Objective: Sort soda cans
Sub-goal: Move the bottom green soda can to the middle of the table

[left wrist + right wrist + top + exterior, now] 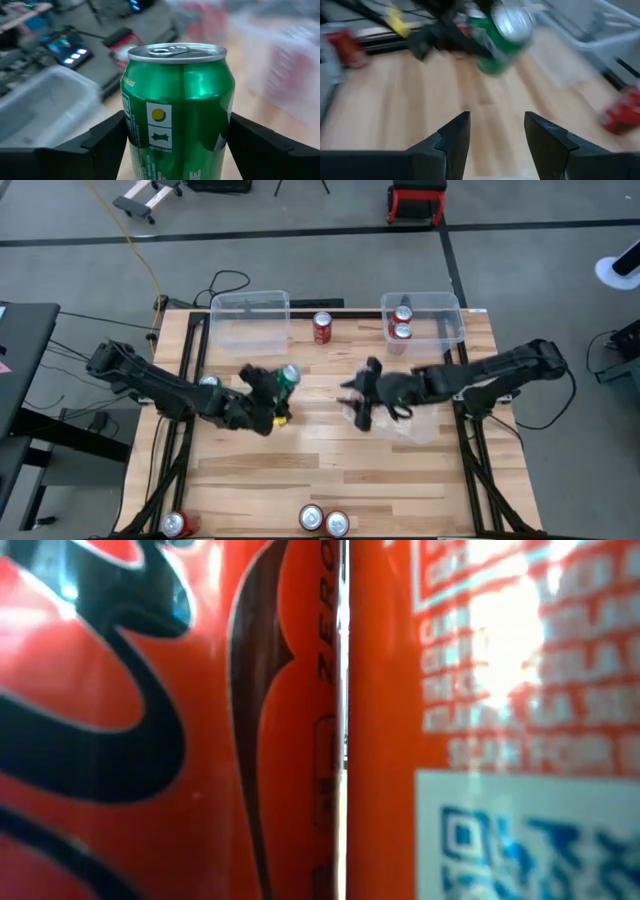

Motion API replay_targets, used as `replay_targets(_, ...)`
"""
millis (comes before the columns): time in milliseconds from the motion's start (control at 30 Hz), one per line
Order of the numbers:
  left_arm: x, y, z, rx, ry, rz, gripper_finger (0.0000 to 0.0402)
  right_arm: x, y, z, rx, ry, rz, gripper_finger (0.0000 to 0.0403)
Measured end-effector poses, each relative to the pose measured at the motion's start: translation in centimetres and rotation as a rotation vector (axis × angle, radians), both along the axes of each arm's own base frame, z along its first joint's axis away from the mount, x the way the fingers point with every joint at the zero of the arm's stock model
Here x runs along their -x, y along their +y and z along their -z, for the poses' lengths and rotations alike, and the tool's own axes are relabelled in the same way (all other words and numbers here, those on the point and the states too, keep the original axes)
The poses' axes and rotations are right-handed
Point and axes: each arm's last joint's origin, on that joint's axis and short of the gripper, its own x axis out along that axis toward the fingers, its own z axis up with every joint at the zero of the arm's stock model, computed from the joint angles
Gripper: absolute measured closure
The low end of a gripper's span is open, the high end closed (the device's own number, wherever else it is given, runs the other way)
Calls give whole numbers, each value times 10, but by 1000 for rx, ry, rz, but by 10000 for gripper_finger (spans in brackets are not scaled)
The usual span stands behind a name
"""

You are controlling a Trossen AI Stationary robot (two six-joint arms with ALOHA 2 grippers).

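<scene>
A green soda can (177,105) with a silver top sits between the fingers of my left gripper (281,387), left of the table's middle. It also shows ahead in the right wrist view as a tilted green can (500,35). My right gripper (497,132) hovers right of the middle (353,400), open, with nothing between its fingers. One red can (322,327) stands on the table between the two bins. Two red cans (402,323) are in the right bin (445,315). My left gripper pinches the green can's body between its two fingers, on opposite sides of its lower half (129,137). The fingers come from the table's left, nearly level. The can is lifted clear of the table and tilted, its top (291,373) toward the right.
The left clear bin (250,315) stands at the far edge. A silver-topped can (208,382) stands beside my left arm. Three red cans (175,525) (311,518) (337,525) stand at the near edge. Two red cans (170,720) (490,720) fill the low view.
</scene>
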Motion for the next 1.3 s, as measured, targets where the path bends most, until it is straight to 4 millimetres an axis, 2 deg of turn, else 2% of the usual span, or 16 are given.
replay_targets(133,16,35,-31,-18,-77,-100,108,-1,-18,4,1,40,58,195)
replay_targets(267,37,73,-58,-49,-153,-186,108,-1,-16,8,14,78,35,195)
replay_targets(367,48,97,-69,-95,-211,-212,108,0,-14,7,48,82,8,195)
replay_targets(500,52,129,-68,-113,-342,-144,108,0,-19,7,91,92,-2,195)
replay_targets(600,48,146,-54,-97,-413,-53,108,-1,-27,7,122,103,7,195)
replay_targets(667,42,150,-38,-66,-410,-6,108,-1,-35,7,144,112,19,195)
replay_targets(800,30,144,-7,-2,-380,100,108,-3,-58,6,133,116,-3,195)
replay_targets(1000,17,106,13,56,-358,284,108,-2,-91,4,7,71,-87,195)
replay_targets(1133,13,78,19,54,-355,330,108,-2,-98,2,0,44,-83,195)
replay_targets(1300,7,58,54,51,-325,306,108,-5,-95,-3,13,-20,-97,195)
